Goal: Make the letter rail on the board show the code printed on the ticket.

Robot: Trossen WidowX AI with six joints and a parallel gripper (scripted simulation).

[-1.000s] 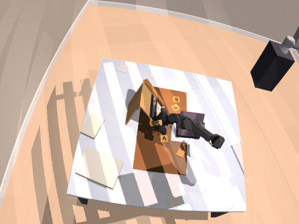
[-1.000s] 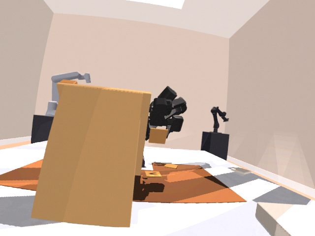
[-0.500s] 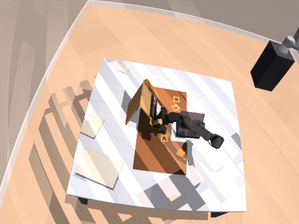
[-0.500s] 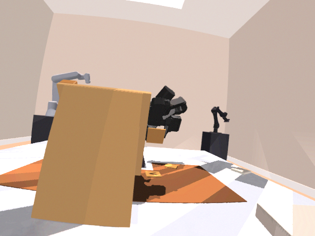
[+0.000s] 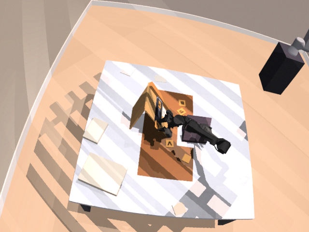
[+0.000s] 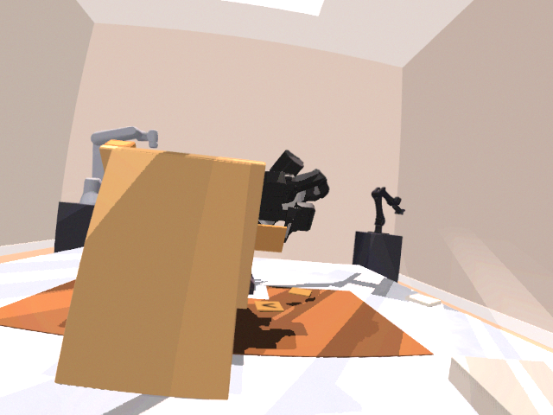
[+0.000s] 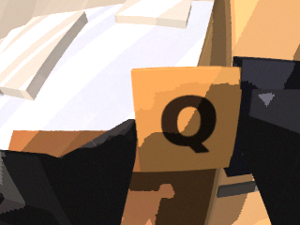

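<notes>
My gripper (image 5: 164, 126) (image 7: 187, 125) is shut on the Q tile (image 5: 163, 124) (image 6: 270, 238) (image 7: 188, 84), held upright and facing the wrist camera. The tile's right edge is at the end of the dark letter rail (image 5: 156, 115) (image 7: 269, 74) in the wrist view; contact or entry cannot be told. The rail is on the leaning orange board (image 5: 138, 107) (image 6: 151, 277). One tile (image 5: 159, 103) shows in the rail, its letter unclear. B tile (image 5: 182, 102), P tile (image 5: 181, 111), V tile (image 5: 169, 143) (image 6: 269, 306) and a tile with no readable letter (image 5: 186, 158) (image 6: 300, 291) lie loose. The ticket's print is not readable.
An orange mat (image 5: 159, 167) (image 6: 357, 330) lies under the board and loose tiles. The arm's dark base plate (image 5: 194, 136) is right of it. Pale flat slabs (image 5: 102, 173) (image 5: 96, 130) lie near the counter's left edge. The board's back hides part of the gripper in the exterior view.
</notes>
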